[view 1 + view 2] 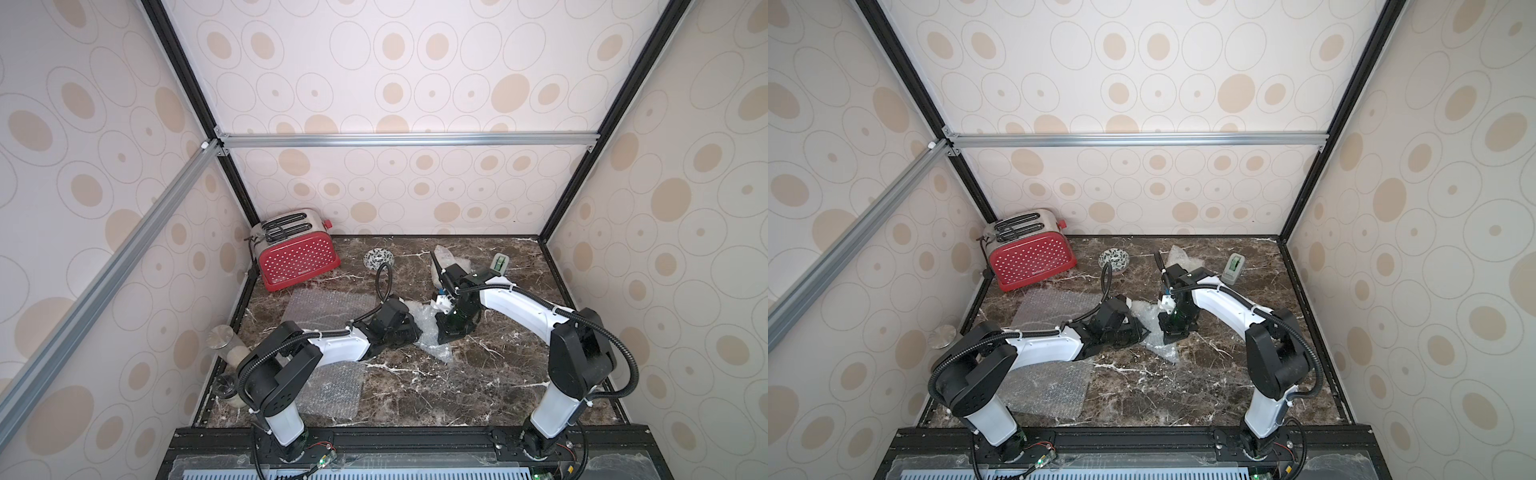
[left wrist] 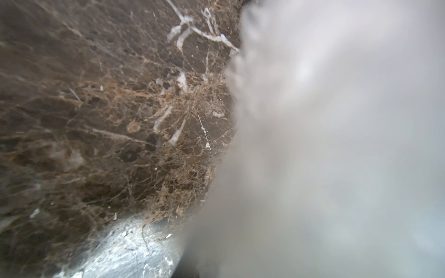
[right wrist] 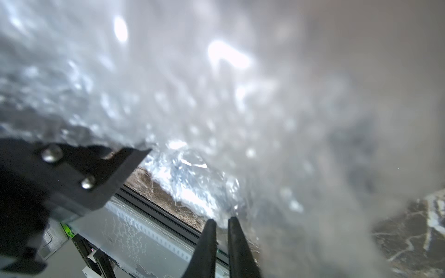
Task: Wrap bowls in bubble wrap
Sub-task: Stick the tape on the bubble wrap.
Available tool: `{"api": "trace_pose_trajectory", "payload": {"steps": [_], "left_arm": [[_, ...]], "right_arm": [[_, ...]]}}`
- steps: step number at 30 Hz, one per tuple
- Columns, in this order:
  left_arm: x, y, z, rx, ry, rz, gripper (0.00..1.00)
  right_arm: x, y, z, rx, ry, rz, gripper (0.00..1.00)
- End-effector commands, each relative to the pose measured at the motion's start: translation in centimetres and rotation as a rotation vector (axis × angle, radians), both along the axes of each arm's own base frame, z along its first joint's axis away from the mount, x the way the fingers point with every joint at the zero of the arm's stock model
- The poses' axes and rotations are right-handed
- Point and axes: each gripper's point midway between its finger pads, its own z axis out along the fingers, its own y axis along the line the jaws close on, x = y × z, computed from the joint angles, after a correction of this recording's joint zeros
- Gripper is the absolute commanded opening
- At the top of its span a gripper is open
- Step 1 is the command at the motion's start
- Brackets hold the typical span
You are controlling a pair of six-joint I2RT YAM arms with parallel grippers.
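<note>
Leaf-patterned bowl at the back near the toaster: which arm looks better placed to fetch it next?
Probably the left. The leaf-patterned bowl sits left of centre, and the left gripper is somewhat nearer to it. The right gripper looks pinched on the crumpled wrap.

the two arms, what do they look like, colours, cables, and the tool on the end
Both the left arm and right arm have white shells on black joints. A black ribbed cable hose loops along each, held by white ties. The right tool has slim black tapered fingers.
</note>
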Motion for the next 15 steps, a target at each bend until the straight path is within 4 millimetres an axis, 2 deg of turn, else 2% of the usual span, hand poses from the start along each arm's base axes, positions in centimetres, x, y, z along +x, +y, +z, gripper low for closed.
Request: {"api": "trace_pose_trajectory", "payload": {"steps": [1, 8, 15], "left_arm": [[2.1, -1.5, 3.3, -0.101, -0.074, 0.022, 0.21], [2.1, -1.6, 3.0, -0.120, -0.059, 0.027, 0.21], [2.2, -1.3, 2.8, -0.136, -0.050, 0.042, 0.21]], "right_arm": [[-1.6, -1.4, -0.8, -0.060, 0.041, 0.020, 0.15], [-1.0, -1.8, -1.9, -0.107, 0.042, 0.008, 0.15], [-1.6, -3.4, -2.5, -0.171, 0.070, -0.008, 0.18]]}}
